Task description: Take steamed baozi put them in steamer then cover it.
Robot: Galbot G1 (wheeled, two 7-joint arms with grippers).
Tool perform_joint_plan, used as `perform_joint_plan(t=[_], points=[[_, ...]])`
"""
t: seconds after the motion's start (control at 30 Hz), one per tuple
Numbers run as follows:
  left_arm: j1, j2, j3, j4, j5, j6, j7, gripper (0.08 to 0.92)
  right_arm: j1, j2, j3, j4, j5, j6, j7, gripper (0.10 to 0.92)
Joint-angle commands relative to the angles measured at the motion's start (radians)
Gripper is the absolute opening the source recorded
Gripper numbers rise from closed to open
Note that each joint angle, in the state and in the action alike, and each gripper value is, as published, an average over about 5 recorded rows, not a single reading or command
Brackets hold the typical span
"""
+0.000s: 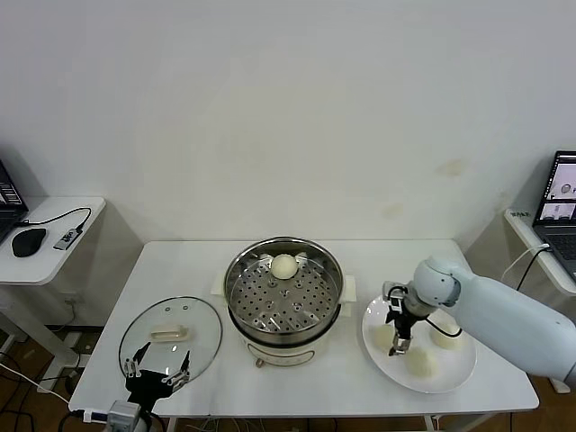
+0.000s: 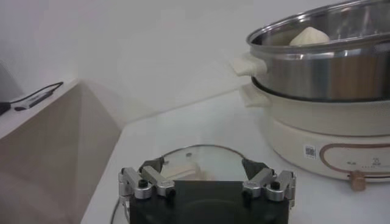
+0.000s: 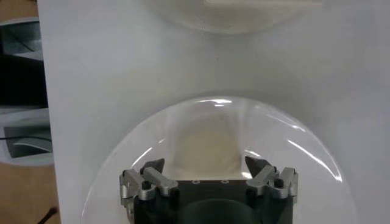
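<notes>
Left gripper (image 1: 157,369) is seen at the near edge of the white table (image 1: 180,261), hovering low over the near rim of the glass lid (image 1: 193,315). Its fingers are spread wide and nothing is held between them. In the left wrist view the same gripper (image 2: 202,167) is seen with the lid (image 2: 183,159) lying flat just beyond it and the steamer (image 2: 329,73) further off.

The steamer (image 1: 333,270) is placed at mid-table, uncovered, with the lid just beside it on the robot's left. The perforated tray is exposed. One steamed baozi (image 1: 284,265) is noted on the tray at the far side, close to the wall; its top (image 2: 309,36) is seen above the rim from the left wrist.

A white plate (image 1: 454,373) is located on the robot's right of the steamer, near but apart from it. Three buns are counted on it: one (image 1: 445,336) at the far right, one (image 1: 418,362) toward the near edge, and one partly hidden under the right gripper (image 1: 397,346).

The right gripper is lowered onto the plate, pointing down. From its wrist view the gripper (image 3: 204,167) is seen astride a bun (image 3: 204,143), one finger on each side, the fingers apart. A narrow gap appears at each side; no clamping is observed. The plate rim (image 3: 304,140) is visible around the bun.
</notes>
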Motion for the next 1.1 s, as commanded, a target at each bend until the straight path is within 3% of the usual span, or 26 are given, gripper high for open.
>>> perform_joint_plan(t=[0.03,0.4,0.77,1.1], points=[[0.0,0.0,0.0,0.001,-0.001,0.001,0.001,0.823,0.0,0.0,0.001,-0.004,-0.001,0.002,-0.001,0.734],[0.0,-0.005,0.001,0.0,0.0,0.0,-0.001,0.823,-0.005,-0.004,0.02,-0.012,0.007,0.012,0.008,0.608],[-0.012,-0.001,0.006,0.004,0.0,0.001,-0.001,0.823,0.09,-0.067,0.001,0.028,0.074,0.0,-0.001,0.585],[-0.012,0.008,0.0,-0.041,0.017,0.022,-0.004,0.823,0.513,-0.098,-0.196,0.09,0.266,-0.04,-0.07,0.584]])
